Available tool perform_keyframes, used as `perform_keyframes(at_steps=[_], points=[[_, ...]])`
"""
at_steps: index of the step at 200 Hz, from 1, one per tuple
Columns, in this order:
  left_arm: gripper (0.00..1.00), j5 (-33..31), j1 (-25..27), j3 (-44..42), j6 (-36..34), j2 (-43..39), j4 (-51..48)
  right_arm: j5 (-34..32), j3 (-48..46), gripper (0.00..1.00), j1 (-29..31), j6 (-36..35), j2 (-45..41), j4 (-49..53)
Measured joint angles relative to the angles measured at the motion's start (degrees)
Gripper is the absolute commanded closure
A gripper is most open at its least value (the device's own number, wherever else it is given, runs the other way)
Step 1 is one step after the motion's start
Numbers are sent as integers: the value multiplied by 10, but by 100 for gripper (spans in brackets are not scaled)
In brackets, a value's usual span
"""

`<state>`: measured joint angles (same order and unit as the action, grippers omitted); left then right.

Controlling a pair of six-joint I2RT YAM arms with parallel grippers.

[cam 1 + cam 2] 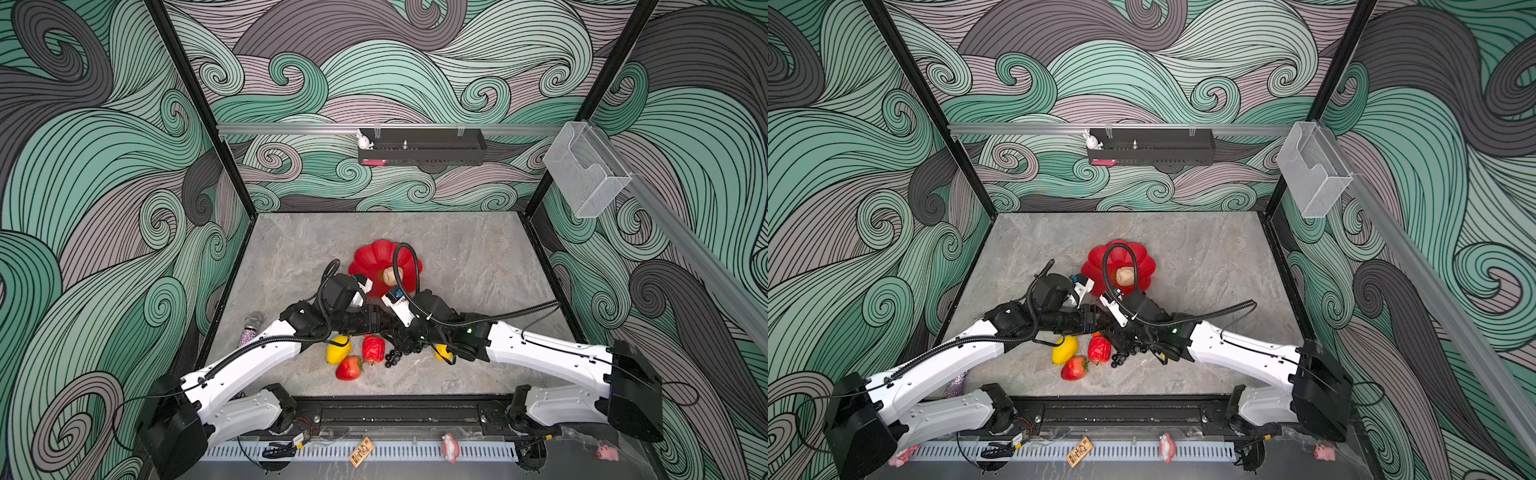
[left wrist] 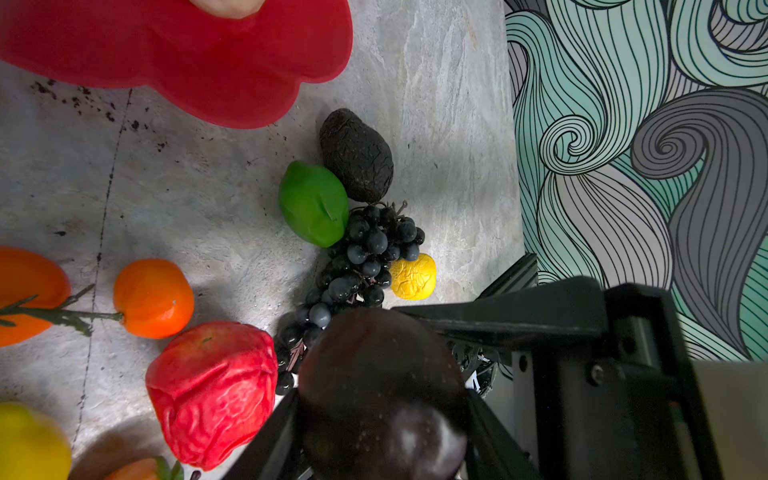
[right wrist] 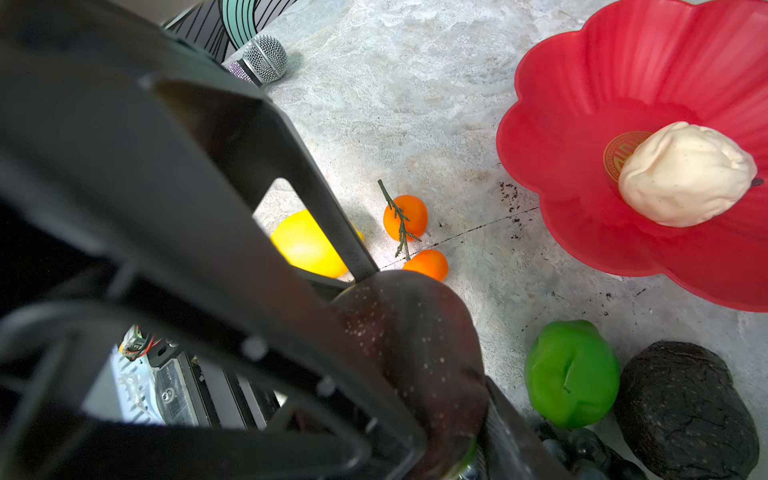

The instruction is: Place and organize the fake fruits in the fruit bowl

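Just in front of the fruit bowl (image 1: 374, 257), over the grey table (image 1: 457, 249), both grippers were on one dark mangosteen (image 2: 374, 365). The left gripper (image 2: 374, 419) had a finger pressed to each side of it. The right gripper (image 3: 419, 374) held the same fruit. One of its fingers (image 3: 505, 415) lay against the skin, and the other was hidden behind the left gripper's black frame.

Only a cream pear (image 3: 681, 174) sat in the bowl, at its centre. On the table a green lime (image 2: 313, 203) touched an avocado (image 2: 357, 153) and a black grape bunch (image 2: 365, 249). A small wrinkled lemon (image 2: 413, 276) rested against the grapes. Nearby lay two oranges (image 2: 153, 297) on a sprig, a red apple (image 2: 212, 390) and a larger lemon (image 1: 338, 349). A microphone (image 3: 264, 58) lay by the table's left edge.
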<state>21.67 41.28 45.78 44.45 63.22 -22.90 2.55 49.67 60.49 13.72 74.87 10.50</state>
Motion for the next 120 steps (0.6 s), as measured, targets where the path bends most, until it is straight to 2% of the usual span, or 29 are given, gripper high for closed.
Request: perform_keyframes(at_steps=[19, 51, 68, 98, 112, 120], points=[[52, 0, 0, 4, 0, 4, -2, 0, 0, 35, -2, 5, 0, -1], [53, -6, -1, 7, 4, 4, -4, 4, 0, 14, -8, 12, -5, -11], [53, -14, -7, 10, 12, 3, -5, 4, -4, 8, -17, 16, -17, -19], [54, -31, -28, -1, 63, -20, 14, 1, -26, 7, -31, 13, -57, -44], [54, -40, -37, -27, 103, -46, 46, 7, -50, 17, -40, 14, -81, -67], [53, -46, -39, -43, 123, -59, 62, 16, -64, 18, -48, 16, -90, -80]])
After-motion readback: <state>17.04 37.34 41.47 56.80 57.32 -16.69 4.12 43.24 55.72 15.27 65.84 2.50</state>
